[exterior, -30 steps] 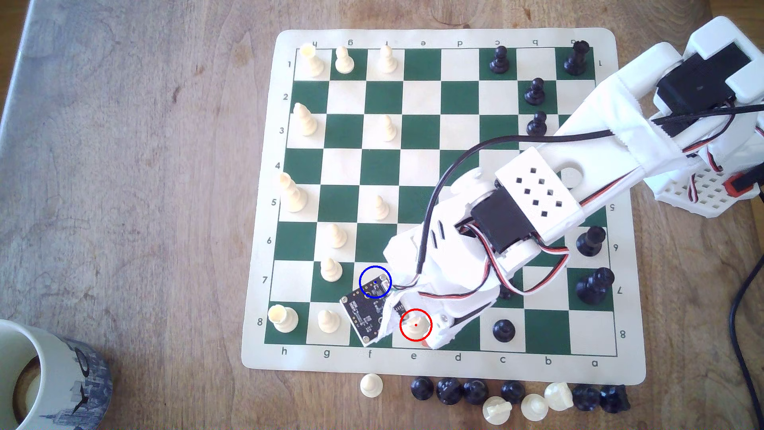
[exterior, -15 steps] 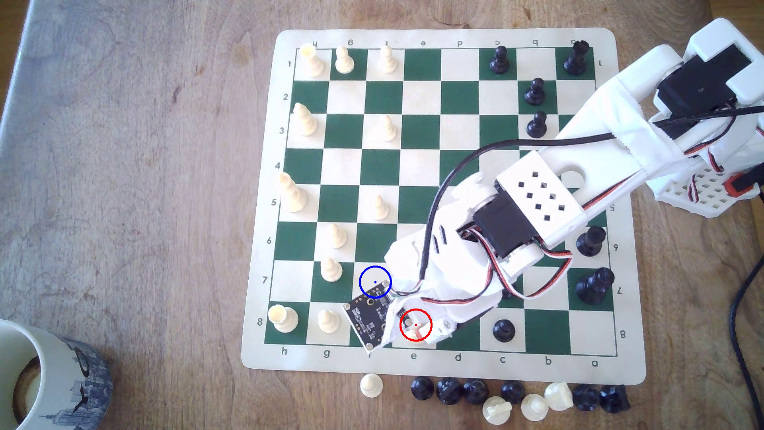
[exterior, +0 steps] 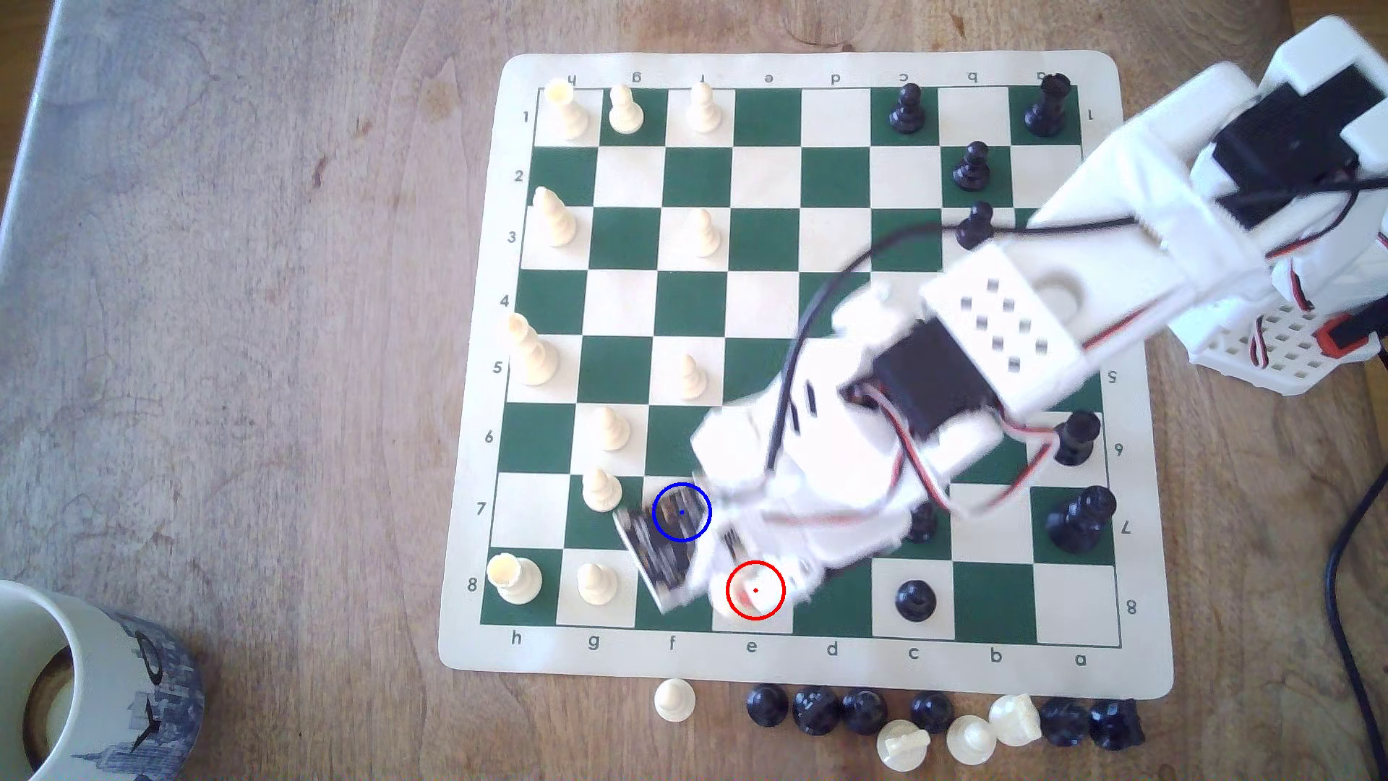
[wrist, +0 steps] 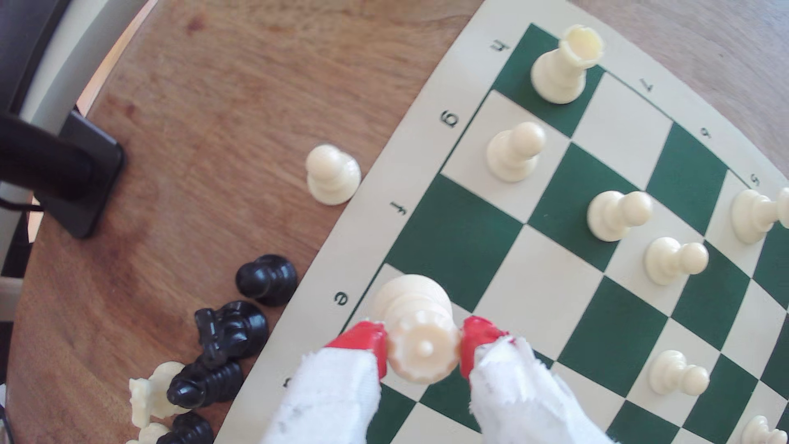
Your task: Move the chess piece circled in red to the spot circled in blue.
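The chess piece circled in red (wrist: 420, 341) is a tall cream piece with a knobby crown and a wide base. My gripper (wrist: 422, 343) is shut on its crown, one red fingertip (wrist: 363, 337) on either side. Its base shows over the cream e8 square; I cannot tell whether it is off the board. In the exterior view my blurred gripper (exterior: 751, 593) covers most of the piece (exterior: 757, 582) inside the red ring. The spot circled in blue lies under my wrist camera board (exterior: 661, 556) there. In the wrist view that cream square (wrist: 538, 281) is bare, one square diagonally away from the piece.
Cream pawns stand near the spot on g7 (exterior: 601, 490), g8 (exterior: 595, 584) and g6 (exterior: 612, 428), with a cream rook (exterior: 513, 578) on h8. A black pawn (exterior: 915, 599) is on c8. Captured pieces (exterior: 939, 721) lie off the board's near edge. A mug (exterior: 82, 676) sits at the lower left.
The fingers closed on the piece's crown. The arm is now motion-blurred, and the wrist and its camera board have shifted up and toward the exterior view's left, over the blue ring.
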You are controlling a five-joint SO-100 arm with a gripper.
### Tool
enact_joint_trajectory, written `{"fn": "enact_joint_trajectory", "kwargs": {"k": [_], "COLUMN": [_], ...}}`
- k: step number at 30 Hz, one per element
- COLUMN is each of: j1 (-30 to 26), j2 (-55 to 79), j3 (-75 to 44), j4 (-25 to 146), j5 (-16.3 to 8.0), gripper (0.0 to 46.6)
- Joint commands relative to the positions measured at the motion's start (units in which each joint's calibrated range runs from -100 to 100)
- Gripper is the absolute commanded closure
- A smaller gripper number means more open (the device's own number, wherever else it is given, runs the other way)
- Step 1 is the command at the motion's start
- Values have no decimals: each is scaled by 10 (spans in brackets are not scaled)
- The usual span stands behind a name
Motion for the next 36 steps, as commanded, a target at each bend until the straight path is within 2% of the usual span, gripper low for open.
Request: {"fn": "enact_joint_trajectory", "kwargs": {"k": [1, 13, 36], "j1": [37, 78, 80], "j2": [-84, -21, 57], "j3": [-43, -37, -54], "j4": [1, -46, -69], "j5": [-3, -3, 0], "gripper": [464, 464, 464]}}
